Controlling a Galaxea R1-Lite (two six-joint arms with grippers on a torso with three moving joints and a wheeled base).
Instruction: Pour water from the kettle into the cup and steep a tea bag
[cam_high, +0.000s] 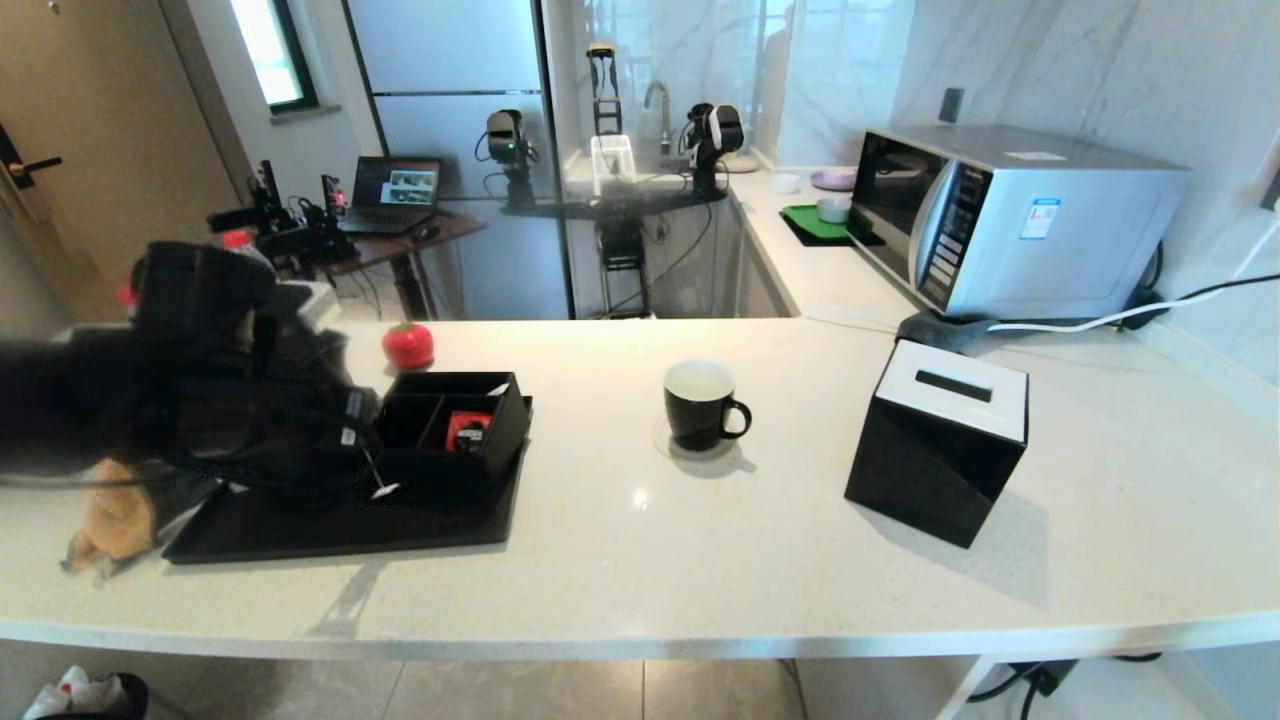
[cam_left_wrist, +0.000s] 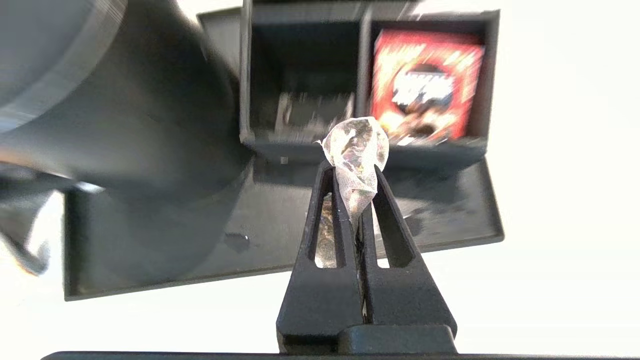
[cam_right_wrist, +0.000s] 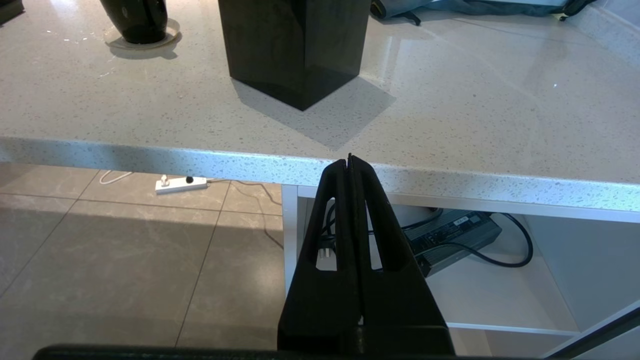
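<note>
The left wrist view gives what the head view hides: the left gripper (cam_left_wrist: 356, 172) is pinched tight on the tea bag (cam_left_wrist: 356, 150), a crumpled, pale, see-through pouch that bulges above the fingertips (cam_left_wrist: 327, 172) and trails down between them. Behind it stands the black organizer box (cam_left_wrist: 367, 145), with a red packet (cam_left_wrist: 427, 82) in one compartment, on a black tray (cam_left_wrist: 450, 220). A large dark rounded shape beside it is probably the kettle (cam_left_wrist: 150, 125), though it is too blurred to be sure.

In the head view the left arm reaches in from the left, low over the tray (cam_high: 340, 530), as a smeared dark mass; only a thin string with a small white tag (cam_high: 385, 491) shows hanging below it. That view also shows the cup (cam_high: 702, 402), a glossy black mug with a white inside, upright on the counter (cam_high: 640, 560) well apart from the tray, between it and the black tissue box (cam_high: 940, 440).

The right wrist view shows the right gripper (cam_right_wrist: 350, 162) with its fingers pressed together on nothing, parked near the counter edge (cam_right_wrist: 200, 160).
</note>
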